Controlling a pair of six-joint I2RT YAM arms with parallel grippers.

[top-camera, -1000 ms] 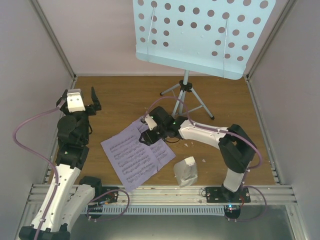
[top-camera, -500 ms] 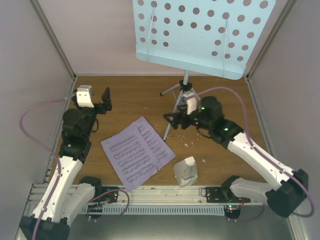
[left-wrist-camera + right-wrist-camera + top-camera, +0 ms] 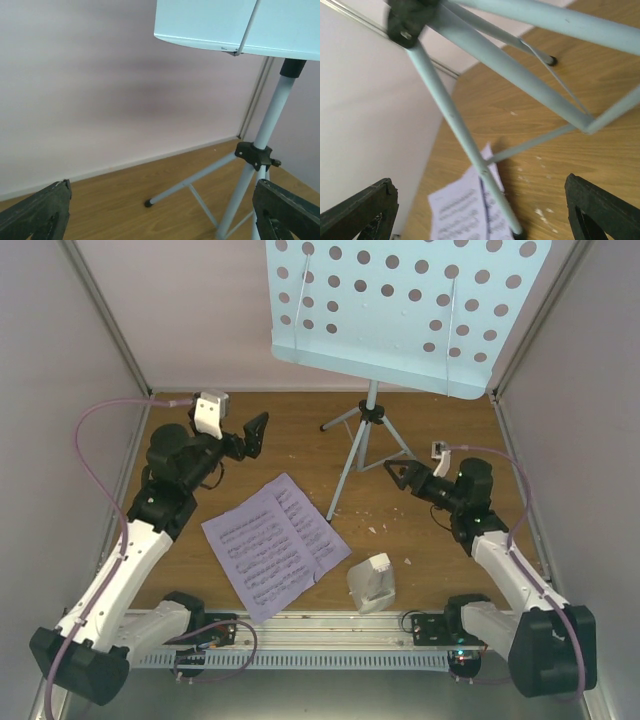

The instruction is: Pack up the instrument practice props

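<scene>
The pale-blue music stand stands at the back; its hole-punched tray (image 3: 400, 310) is high up and its tripod legs (image 3: 370, 435) rest on the wooden floor. The lavender sheet music (image 3: 275, 545) lies flat at the middle front. The white metronome (image 3: 372, 582) stands right of it. My left gripper (image 3: 248, 437) is open and empty, raised left of the tripod. In the left wrist view it (image 3: 160, 215) faces the stand pole (image 3: 270, 115). My right gripper (image 3: 402, 476) is open and empty, just right of the tripod. In the right wrist view it (image 3: 480, 212) faces a tripod leg (image 3: 460, 130) and the sheet music (image 3: 465, 210).
Pale walls close in the floor at the back and both sides, with metal corner rails (image 3: 110, 330). Small white crumbs (image 3: 372, 530) lie scattered on the wood near the tripod legs. A metal rail (image 3: 320, 625) with the arm bases runs along the front edge.
My right gripper has left the sheet music and swung right past the tripod leg to its right side. My left gripper has moved right toward the stand.
</scene>
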